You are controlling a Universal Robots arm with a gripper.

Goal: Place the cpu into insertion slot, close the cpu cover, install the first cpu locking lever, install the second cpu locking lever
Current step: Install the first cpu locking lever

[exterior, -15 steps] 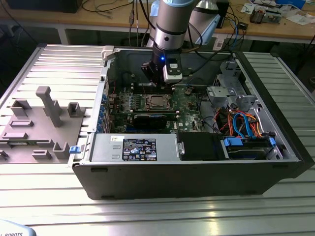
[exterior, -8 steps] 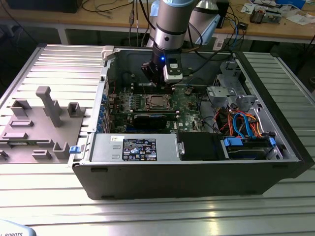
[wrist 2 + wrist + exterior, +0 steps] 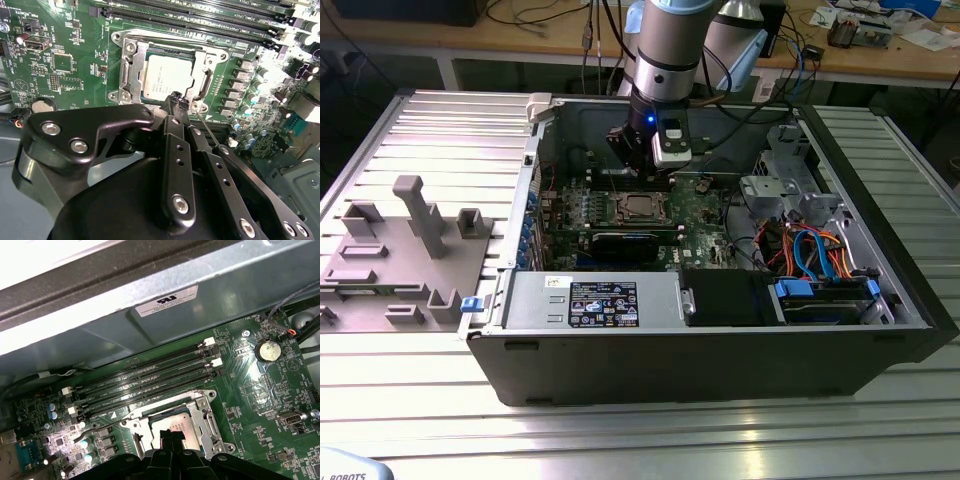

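Gripper: the black two-finger gripper [image 3: 179,99] has its fingertips [image 3: 173,96] drawn narrow, almost touching, at the socket's edge. They pinch nothing.
Chip: the flat square silver-grey cpu [image 3: 162,75] sits in the insertion slot [image 3: 116,94]. Its near corner is hidden behind the fingertips in both wrist views.
Slot: a square socket with a silvery metal rim. Its dark centre is covered by the chip.
Cover: the thin silvery cpu cover [image 3: 134,67], a frame with a large window, lies around the chip's edges and looks flat.
Levers: a thin silver wire lever [image 3: 207,131] runs from the socket corner beside the finger, and its far end passes under the gripper. In the first wrist view the same thin wire lever [image 3: 97,427] juts out from the socket's corner.
Board: the green motherboard [image 3: 65,65] is cut off at some frame edges in the wrist views.
Surroundings: the open dark grey computer case [image 3: 720,360] rests on the ribbed metal table [image 3: 420,420].
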